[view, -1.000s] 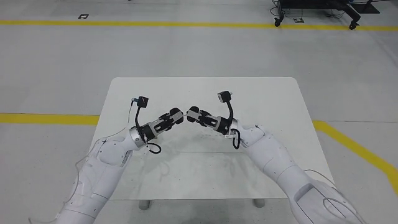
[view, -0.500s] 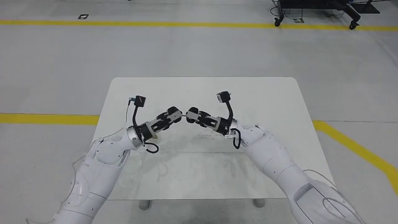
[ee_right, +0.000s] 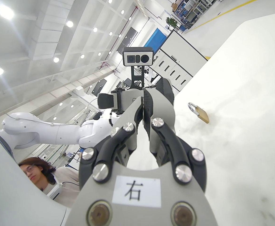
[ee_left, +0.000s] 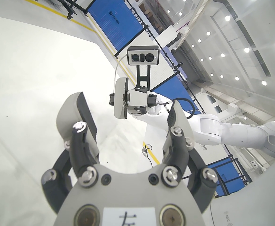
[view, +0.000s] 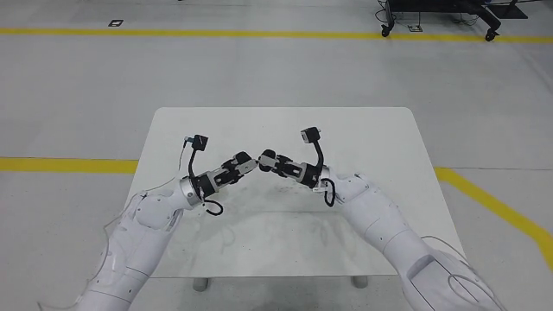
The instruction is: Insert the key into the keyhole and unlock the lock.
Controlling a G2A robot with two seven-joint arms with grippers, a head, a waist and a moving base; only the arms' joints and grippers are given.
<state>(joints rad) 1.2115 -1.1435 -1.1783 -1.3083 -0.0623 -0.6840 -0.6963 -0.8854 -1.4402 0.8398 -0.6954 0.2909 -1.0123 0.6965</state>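
Two grippers face each other tip to tip at mid-frame in the top view, the left gripper (view: 244, 163) and the right gripper (view: 265, 157), close together above the white table (view: 371, 138). In the left wrist view the left gripper (ee_left: 126, 104) has its fingers spread wide with nothing between them. Beyond it is the right gripper (ee_left: 119, 98), seen edge-on. A small dark piece at its tip is too small to identify.

In the right wrist view the right gripper (ee_right: 151, 92) has its pads pressed together. Whether a key sits between them cannot be made out. The brass padlock (ee_right: 199, 113) lies flat on the table, right of centre and well apart from both grippers. In the top view the arms seem to cover it.

Each wrist plate has a white label (ee_right: 136, 191) with one printed character. The left one (ee_left: 128, 216) is cut off by the frame's lower edge. Yellow floor lines (view: 259, 32) cross the upper part of the top view.
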